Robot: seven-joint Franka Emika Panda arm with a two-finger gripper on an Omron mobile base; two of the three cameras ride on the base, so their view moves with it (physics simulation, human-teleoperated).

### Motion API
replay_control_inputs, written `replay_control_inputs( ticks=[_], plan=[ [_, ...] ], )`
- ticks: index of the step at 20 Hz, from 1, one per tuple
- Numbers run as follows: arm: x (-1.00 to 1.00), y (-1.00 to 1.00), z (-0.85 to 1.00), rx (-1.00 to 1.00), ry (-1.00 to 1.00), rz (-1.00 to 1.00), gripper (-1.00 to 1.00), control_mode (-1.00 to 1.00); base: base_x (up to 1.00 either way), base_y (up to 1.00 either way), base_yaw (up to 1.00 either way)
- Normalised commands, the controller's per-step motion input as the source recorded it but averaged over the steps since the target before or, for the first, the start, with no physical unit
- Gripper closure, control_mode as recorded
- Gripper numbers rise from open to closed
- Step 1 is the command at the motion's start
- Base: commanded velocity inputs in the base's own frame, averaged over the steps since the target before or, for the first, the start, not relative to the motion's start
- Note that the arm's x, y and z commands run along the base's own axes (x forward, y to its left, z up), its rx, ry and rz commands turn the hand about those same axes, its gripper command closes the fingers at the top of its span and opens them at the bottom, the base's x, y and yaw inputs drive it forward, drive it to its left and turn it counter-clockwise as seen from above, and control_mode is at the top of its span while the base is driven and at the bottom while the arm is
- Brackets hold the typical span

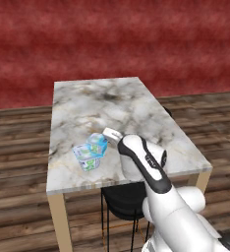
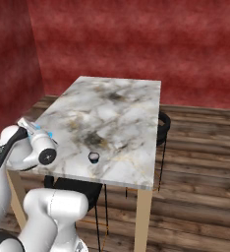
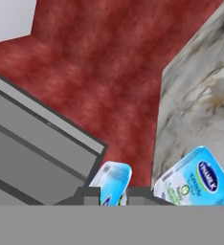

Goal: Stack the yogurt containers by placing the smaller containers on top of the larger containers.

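Gripper (image 1: pixel 107 135), in the left base view, sits low over the near-left part of the marble table (image 1: pixel 112 106), pressed in at the small teal tub (image 1: pixel 98 142). That tub rides raised and tilted, its lower edge over or against the big tub (image 1: pixel 87 156), which stands on the table near the front edge. Whether the two tubs touch cannot be told from here. The big tub lies just below and toward the near edge from the fingers, so I judge the coming move to be a short carry that way and down, ending with the small tub square over the blue top.

From the right base view the hand hides most of the small tub; a sliver of teal (image 2: pixel 49 134) shows at the gripper (image 2: pixel 36 129), by the table's left edge. The tiny dark cup (image 2: pixel 93 157) stands alone on the marble, well apart from the hand, toward the table's other side and near the front edge. It waits its turn.

Looking along the hand, the two fingertips (image 3: pixel 87 195) are nearly together with the small tub (image 3: pixel 111 179) pinched between them, so the gripper is closed on it. The big tub's blue lid (image 3: pixel 200 178) lies just beside the held tub, to the right in this view, at the table's edge, with the red wall (image 3: pixel 109 72) beyond.
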Motion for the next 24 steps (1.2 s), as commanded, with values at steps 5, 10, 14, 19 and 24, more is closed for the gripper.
replay_control_inputs(
  ticks=[5, 10, 14, 19, 24],
  plan=[
    [0.18, 0.00, -0.01, 0.00, 0.00, 0.00, 1.00, -1.00, 0.00, 0.00, 0.00],
    [0.18, 0.00, 0.00, 0.00, 0.00, 0.00, 1.00, -1.00, 0.00, 0.00, 0.00],
    [0.13, 0.00, -0.03, 0.00, 0.00, 0.00, 1.00, -1.00, 0.00, 0.00, 0.00],
    [0.10, 0.00, -0.08, 0.00, 0.00, 0.00, 1.00, -1.00, 0.00, 0.00, 0.00],
    [0.02, 0.02, -0.10, 0.00, 0.00, 0.00, 1.00, -1.00, 0.00, 0.00, 0.00]
  ],
)
